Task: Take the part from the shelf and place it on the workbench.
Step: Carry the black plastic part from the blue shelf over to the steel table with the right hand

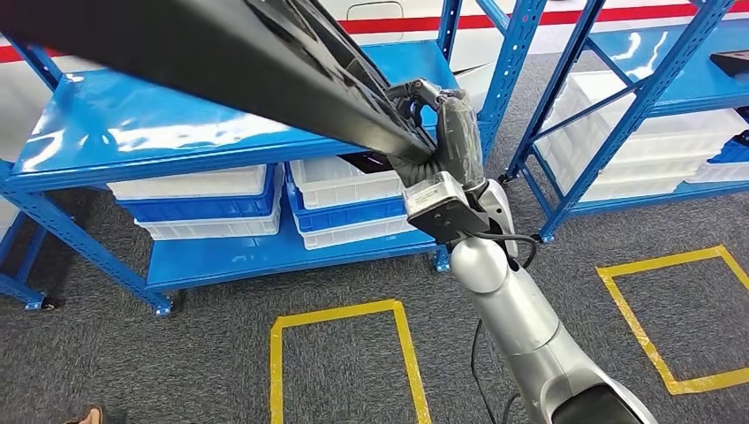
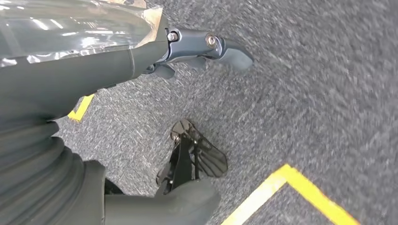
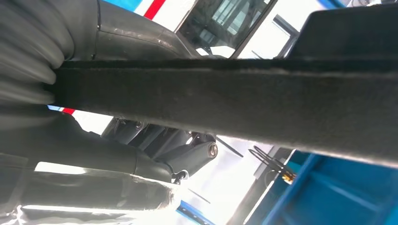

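Note:
The part [image 1: 221, 71] is a long black bar that slants across the upper left of the head view, above the blue shelf [image 1: 177, 132]. My right hand [image 1: 446, 132] grips its lower end, raised in front of the shelf's right post. Close up in the right wrist view, the bar [image 3: 234, 103] crosses the frame with the dark fingers [image 3: 187, 154] wrapped under it. My left hand [image 2: 94, 79] hangs over grey carpet. Its fingers [image 2: 206, 44] and thumb [image 2: 173, 204] are apart, with nothing between them.
White and blue bins [image 1: 203, 199] fill the shelf's lower levels. A second blue shelf [image 1: 654, 79] with white bins stands to the right. Yellow tape squares [image 1: 344, 353] mark the grey carpet. A person's shoe [image 1: 88, 413] shows at the bottom left.

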You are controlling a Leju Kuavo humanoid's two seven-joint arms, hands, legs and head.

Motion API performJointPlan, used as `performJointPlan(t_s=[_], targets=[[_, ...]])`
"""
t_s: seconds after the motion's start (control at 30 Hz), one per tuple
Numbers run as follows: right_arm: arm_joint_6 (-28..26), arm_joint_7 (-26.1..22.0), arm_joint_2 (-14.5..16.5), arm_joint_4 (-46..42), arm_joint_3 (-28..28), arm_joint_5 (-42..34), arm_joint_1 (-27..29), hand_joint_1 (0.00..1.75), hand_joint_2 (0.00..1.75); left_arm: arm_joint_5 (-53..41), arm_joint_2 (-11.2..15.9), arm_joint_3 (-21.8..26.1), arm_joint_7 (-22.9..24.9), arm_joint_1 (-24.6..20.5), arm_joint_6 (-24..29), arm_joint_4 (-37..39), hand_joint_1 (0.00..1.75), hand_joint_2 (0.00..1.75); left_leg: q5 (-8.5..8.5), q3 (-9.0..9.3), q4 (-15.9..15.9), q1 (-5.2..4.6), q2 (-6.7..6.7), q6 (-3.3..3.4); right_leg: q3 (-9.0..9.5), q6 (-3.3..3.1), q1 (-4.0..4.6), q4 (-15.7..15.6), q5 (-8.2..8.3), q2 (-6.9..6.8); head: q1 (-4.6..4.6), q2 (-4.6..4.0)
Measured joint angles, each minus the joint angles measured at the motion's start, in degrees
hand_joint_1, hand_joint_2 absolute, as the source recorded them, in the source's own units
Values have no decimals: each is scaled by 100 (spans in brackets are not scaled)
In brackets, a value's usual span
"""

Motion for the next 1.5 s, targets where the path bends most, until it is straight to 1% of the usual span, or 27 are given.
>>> performJointPlan(t_s=[0.07,0.13,0.17,0.23,0.3,0.33,0.4,0.43,0.5,0.53,0.6,0.67,0.7,0.73,0.77,0.87,0.93,1.03,1.1,1.17,1.2,1.23,1.27,1.3,1.37,1.43,1.5], targets=[[-9,-25,-32,3,-31,17,54,175,175,-1,-2,6,3,1,0,1,0,175,154,-116,-54,8,33,128,-162,-29,6,325,-308,19,17,0],[-10,-57,-72,4,-55,33,119,175,175,1,6,16,2,-2,0,0,0,175,285,-270,-52,-6,43,172,-380,-95,-8,1001,-802,36,34,0],[-10,-78,-98,4,-68,44,167,175,175,2,9,25,1,-2,-1,0,0,175,359,-365,-50,-10,45,170,-451,-85,-15,1358,-957,40,34,0],[-11,-115,-146,3,-93,80,258,175,175,3,9,45,-6,-2,-11,0,0,175,489,-539,-42,-11,50,155,-402,15,-25,1661,-930,41,35,0],[-14,-151,-186,-1,-121,137,322,175,175,1,2,63,-21,-2,-33,0,0,175,618,-708,-25,-9,53,117,-6,128,-40,1278,-684,41,37,0],[-16,-166,-201,-5,-133,156,338,175,175,-2,1,68,-30,-4,-42,-1,0,175,672,-777,-8,-16,52,88,308,144,-46,875,-641,42,40,0],[-24,-191,-217,-19,-153,171,367,175,175,-6,3,75,-45,-8,-51,-3,0,175,779,-881,31,-37,50,22,827,98,-26,85,-726,63,42,0],[-31,-198,-224,-23,-163,169,384,175,175,-4,7,80,-52,-9,-45,-4,0,175,825,-906,40,-47,49,-6,924,54,-5,-100,-788,73,39,0],[-48,-208,-238,-18,-184,163,429,175,175,27,12,105,-62,-2,-14,-4,0,175,887,-935,46,-33,45,-61,858,-41,-21,-132,-764,72,30,0],[-53,-209,-243,-12,-191,160,446,175,175,47,16,125,-65,3,7,-3,0,175,789,-970,106,-15,43,-88,814,-108,-41,-120,-714,64,26,0],[-56,-209,-245,-3,-204,158,462,175,175,77,20,162,-68,10,33,-1,0,175,306,-1105,504,16,35,-140,731,-235,-72,-116,-590,47,20,0],[-56,-209,-245,-3,-212,156,476,175,175,80,20,182,-69,7,43,0,0,175,-240,-1288,1248,20,20,-176,609,-288,-38,-104,-464,43,16,0],[-56,-209,-246,-2,-213,155,489,175,175,80,21,192,-69,5,45,-1,0,175,-361,-1329,1564,21,13,-186,530,-287,-23,-93,-407,43,16,0],[-56,-209,-248,-1,-215,154,504,175,175,80,21,202,-70,3,48,-1,0,175,-365,-1292,1722,21,10,-186,454,-281,-13,-79,-359,43,16,0],[-57,-209,-250,0,-218,153,517,175,175,80,22,212,-71,3,49,-2,0,175,-272,-1146,1658,20,10,-174,385,-271,-6,-61,-320,44,16,0],[-60,-210,-255,1,-230,151,526,175,175,81,30,232,-73,-7,55,-4,0,175,-28,-335,592,6,-12,-77,233,-213,16,4,-236,47,17,0],[-62,-217,-258,6,-241,141,523,175,175,104,40,240,-77,-15,78,-6,0,175,-50,-79,156,-33,-32,-7,179,-134,20,16,-170,39,20,0],[-60,-255,-262,43,-263,93,525,175,175,186,42,289,-81,-13,139,-5,0,175,88,-121,26,-55,-8,96,107,-18,20,37,-125,40,18,0],[-61,-298,-266,80,-289,56,525,175,175,249,39,341,-83,-21,165,-4,0,175,236,-200,-59,-32,25,173,-56,-34,28,352,-411,56,31,0],[-72,-329,-267,123,-306,25,531,175,175,326,41,398,-96,-25,146,-4,0,175,355,-331,-66,-36,42,205,-289,-82,5,1053,-882,63,43,0],[-84,-338,-269,143,-316,11,539,175,175,355,43,426,-109,-25,120,-5,0,175,407,-405,-65,-37,47,200,-362,-77,-5,1381,-1032,63,43,0],[-103,-343,-275,163,-335,-4,553,175,175,373,44,456,-130,-24,79,-5,0,175,468,-490,-62,-36,51,190,-366,-35,-18,1586,-1065,63,43,0],[-125,-346,-284,177,-362,-14,567,175,175,378,46,478,-155,-24,34,-6,0,175,527,-571,-58,-34,54,176,-288,27,-32,1605,-987,62,43,0],[-149,-346,-296,185,-401,-23,579,175,175,377,48,495,-181,-23,-18,-7,0,175,587,-654,-52,-29,53,156,-105,95,-50,1417,-845,61,43,0],[-190,-347,-320,188,-488,-39,592,175,175,372,65,510,-232,-25,-128,-20,0,175,693,-803,-14,-30,48,95,462,175,-79,647,-667,63,45,0],[-214,-347,-337,190,-581,-91,612,175,175,368,100,518,-297,-27,-251,-37,0,175,796,-888,19,-46,45,29,852,125,-48,0,-722,82,41,0],[-211,-345,-353,212,-680,-177,650,175,175,365,153,528,-409,-26,-404,-43,0,175,902,-929,15,-55,33,-18,857,46,-13,-128,-746,95,34,0]])
